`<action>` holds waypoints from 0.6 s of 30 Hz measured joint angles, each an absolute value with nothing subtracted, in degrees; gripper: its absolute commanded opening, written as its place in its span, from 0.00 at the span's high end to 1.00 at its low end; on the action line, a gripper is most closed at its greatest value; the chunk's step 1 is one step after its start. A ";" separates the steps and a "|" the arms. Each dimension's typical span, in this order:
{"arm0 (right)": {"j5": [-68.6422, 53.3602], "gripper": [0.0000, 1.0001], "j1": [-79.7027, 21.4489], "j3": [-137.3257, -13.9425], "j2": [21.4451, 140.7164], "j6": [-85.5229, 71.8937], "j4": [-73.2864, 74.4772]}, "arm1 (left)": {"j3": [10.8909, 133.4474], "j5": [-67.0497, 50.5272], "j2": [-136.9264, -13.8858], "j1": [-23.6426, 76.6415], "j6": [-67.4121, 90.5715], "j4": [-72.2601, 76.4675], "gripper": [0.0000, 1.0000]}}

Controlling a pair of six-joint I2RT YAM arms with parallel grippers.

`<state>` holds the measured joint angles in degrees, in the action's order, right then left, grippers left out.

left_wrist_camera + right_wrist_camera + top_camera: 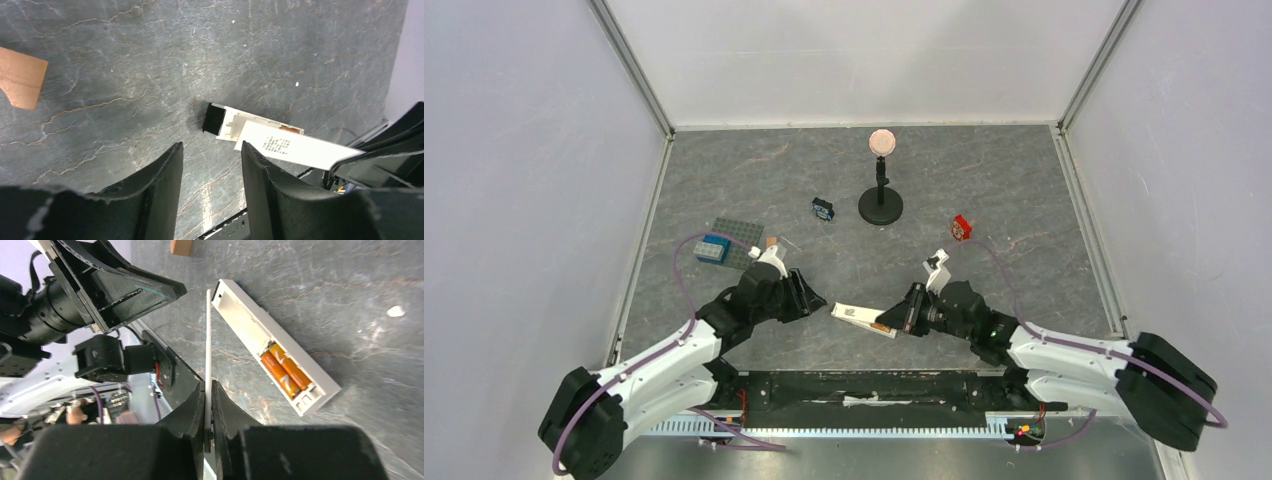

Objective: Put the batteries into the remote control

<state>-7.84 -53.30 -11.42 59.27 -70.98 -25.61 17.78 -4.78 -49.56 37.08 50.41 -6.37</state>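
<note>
Grey marbled surface (984, 190): the remote (240, 315) lies open-backed at 6 o'clock, both batteries (282, 371) seated. My right end effector (207, 410) pinches the thin cover (208, 340). My left end effector (212, 155) hovers parted and empty. Next, I judge: align the cover and slide it shut.

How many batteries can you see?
2. Both batteries lie side by side inside the open remote control, at its end nearer the right gripper, which pinches the thin white cover. No loose ones show; some could be hidden.
</note>
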 measured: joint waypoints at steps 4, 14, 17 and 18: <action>-9.72 0.90 -50.11 -15.35 54.28 -63.94 -12.62 | 19.70 -5.15 -50.50 37.08 48.73 -10.68 0.61; -15.68 0.91 -44.71 -21.54 48.77 -51.09 7.97 | 22.79 -11.20 -54.48 37.08 42.85 -16.60 0.82; -17.65 0.94 -44.45 -21.93 47.53 -49.01 9.85 | 22.81 -13.82 -56.86 37.10 42.57 -16.14 0.83; -18.33 0.95 -44.45 -21.93 46.87 -48.60 10.22 | 22.81 -14.26 -57.65 37.10 42.59 -15.86 0.84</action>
<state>-18.33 -44.45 -21.93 46.87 -48.60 10.22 22.81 -14.26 -57.65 37.10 42.59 -15.86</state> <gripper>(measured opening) 0.086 0.174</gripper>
